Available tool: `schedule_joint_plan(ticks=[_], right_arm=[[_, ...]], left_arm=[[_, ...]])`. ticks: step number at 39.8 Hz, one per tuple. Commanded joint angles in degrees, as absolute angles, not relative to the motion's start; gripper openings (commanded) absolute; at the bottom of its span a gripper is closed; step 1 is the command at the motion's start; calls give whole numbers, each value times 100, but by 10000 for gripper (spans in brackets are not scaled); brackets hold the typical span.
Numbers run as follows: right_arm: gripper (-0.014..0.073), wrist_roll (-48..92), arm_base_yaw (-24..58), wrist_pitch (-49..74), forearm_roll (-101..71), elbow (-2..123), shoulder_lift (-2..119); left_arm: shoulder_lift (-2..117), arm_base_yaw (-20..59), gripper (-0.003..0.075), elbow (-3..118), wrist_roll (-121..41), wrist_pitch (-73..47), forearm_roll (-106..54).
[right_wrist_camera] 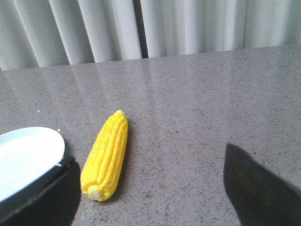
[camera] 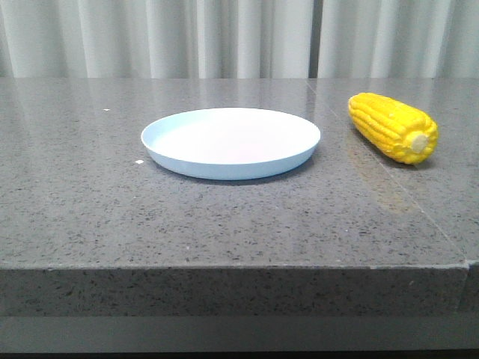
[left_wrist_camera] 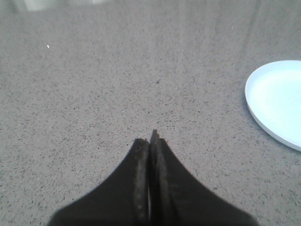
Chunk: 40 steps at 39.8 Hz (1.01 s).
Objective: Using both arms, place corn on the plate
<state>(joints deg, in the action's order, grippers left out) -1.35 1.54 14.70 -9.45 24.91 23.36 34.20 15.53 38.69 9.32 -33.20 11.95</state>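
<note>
The yellow corn (camera: 392,127) lies on the grey stone table to the right of the pale blue plate (camera: 230,142), stub end toward the front. Neither arm shows in the front view. In the right wrist view the corn (right_wrist_camera: 106,154) lies just ahead of my right gripper (right_wrist_camera: 150,188), whose fingers stand wide apart and empty, with the corn close to one finger (right_wrist_camera: 44,197). The plate's rim (right_wrist_camera: 28,155) shows beside it. My left gripper (left_wrist_camera: 150,141) is shut and empty over bare table, with the plate's edge (left_wrist_camera: 277,101) off to one side.
The grey speckled table (camera: 112,217) has its front edge close to the camera. A seam (camera: 419,206) runs through the top on the right, under the corn. White curtains (camera: 239,37) hang behind the table.
</note>
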Motion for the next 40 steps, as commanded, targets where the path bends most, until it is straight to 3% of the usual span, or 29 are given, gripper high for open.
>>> schedule_joint_plan(ticks=[1, 18, 40], right_arm=[[640, -100, 115, 970, -877, 2711, 2409], [640, -100, 115, 970, -877, 2711, 2409], [640, -100, 115, 970, -877, 2711, 2409]], left_arm=[[2761, 1545, -20, 3550, 1013, -2727, 1248], [69, 1545, -20, 2336, 1013, -2779, 1237], [-42, 1545, -20, 2212, 1013, -2748, 1237]])
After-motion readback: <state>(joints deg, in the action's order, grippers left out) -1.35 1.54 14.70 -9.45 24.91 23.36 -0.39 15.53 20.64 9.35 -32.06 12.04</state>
